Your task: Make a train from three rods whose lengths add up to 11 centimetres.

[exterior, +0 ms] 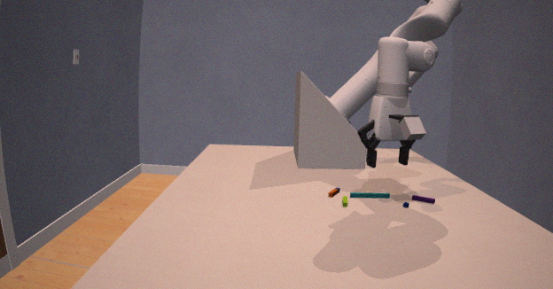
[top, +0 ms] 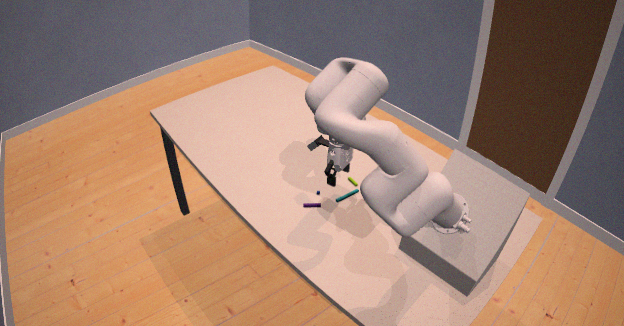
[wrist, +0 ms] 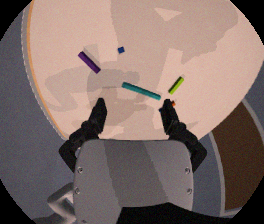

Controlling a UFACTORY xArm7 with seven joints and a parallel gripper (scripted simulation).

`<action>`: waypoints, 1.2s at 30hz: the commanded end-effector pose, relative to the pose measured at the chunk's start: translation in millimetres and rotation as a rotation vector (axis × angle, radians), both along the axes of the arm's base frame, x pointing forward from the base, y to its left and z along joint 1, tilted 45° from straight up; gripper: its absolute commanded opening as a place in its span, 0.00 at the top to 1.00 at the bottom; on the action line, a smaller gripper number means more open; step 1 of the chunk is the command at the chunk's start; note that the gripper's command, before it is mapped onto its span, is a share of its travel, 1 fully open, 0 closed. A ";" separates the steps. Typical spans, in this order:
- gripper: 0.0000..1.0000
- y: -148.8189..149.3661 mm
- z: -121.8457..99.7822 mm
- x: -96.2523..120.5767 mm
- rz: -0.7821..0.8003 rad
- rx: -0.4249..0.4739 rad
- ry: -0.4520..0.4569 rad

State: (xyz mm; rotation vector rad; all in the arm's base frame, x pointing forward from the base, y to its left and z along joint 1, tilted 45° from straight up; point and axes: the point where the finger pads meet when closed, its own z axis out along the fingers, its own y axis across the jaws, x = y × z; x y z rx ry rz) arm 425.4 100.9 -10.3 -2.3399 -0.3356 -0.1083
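Observation:
Several rods lie flat and apart on the table (top: pixel 225 119) (exterior: pixel 221 225). A turquoise rod (top: pixel 347 195) (exterior: pixel 369 195) (wrist: pixel 141 91) is in the middle. A purple rod (top: pixel 312 205) (exterior: pixel 423 199) (wrist: pixel 88 62) and a small blue rod (top: pixel 318 192) (exterior: pixel 406 205) (wrist: pixel 120 50) lie to one side of it. A lime rod (top: pixel 353 181) (exterior: pixel 345 201) (wrist: pixel 176 84) and an orange rod (exterior: pixel 333 192) (wrist: pixel 172 103) lie to the other side. The orange rod is hidden by the arm in the top view. My gripper (top: pixel 331 175) (exterior: pixel 387 157) (wrist: pixel 134 105) is open and empty, hanging above the turquoise rod.
The arm's grey base block (top: pixel 475 209) (exterior: pixel 319 132) stands on the table at the back, close behind the rods. The table's long front edge runs some way from the purple rod in the top view.

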 end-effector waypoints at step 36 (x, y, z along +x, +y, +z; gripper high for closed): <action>0.76 77.5 66.8 16.7 0.433 0.013 -0.453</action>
